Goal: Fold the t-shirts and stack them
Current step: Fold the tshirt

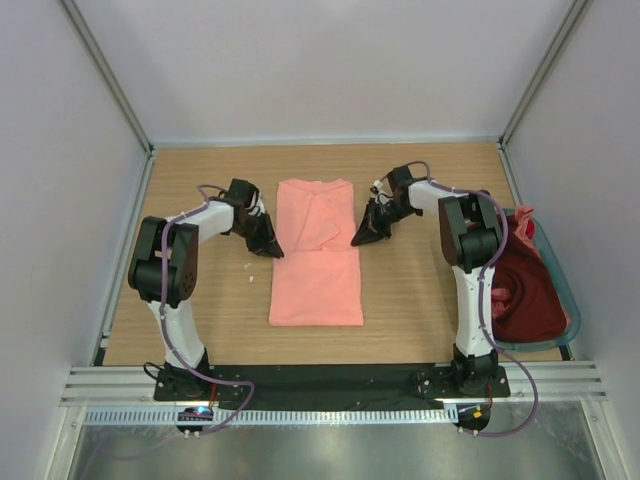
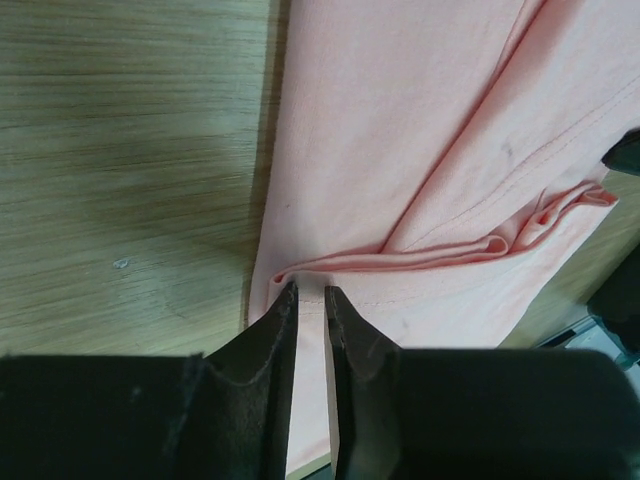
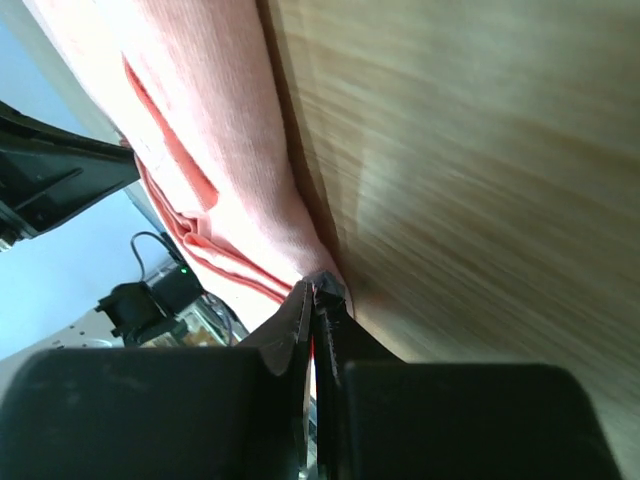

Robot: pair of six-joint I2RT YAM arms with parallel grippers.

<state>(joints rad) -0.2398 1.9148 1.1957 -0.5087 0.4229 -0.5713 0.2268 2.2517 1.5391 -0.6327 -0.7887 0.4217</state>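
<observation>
A salmon-pink t-shirt (image 1: 318,280) lies folded into a long strip down the middle of the wooden table, with a crosswise crease at its middle. My left gripper (image 1: 268,246) is at the strip's left edge by that crease. In the left wrist view its jaws (image 2: 311,292) stand slightly open at the t-shirt's (image 2: 400,130) folded hem. My right gripper (image 1: 362,238) is at the right edge opposite. Its jaws (image 3: 314,290) are pressed together on the edge of the t-shirt (image 3: 220,130). A dark maroon t-shirt (image 1: 525,290) fills the basket.
A grey-teal basket (image 1: 562,285) stands at the table's right edge beside the right arm, with a bit of pink cloth (image 1: 524,222) at its far end. Bare wood (image 1: 420,290) lies on both sides of the strip. Grey walls close in the back and sides.
</observation>
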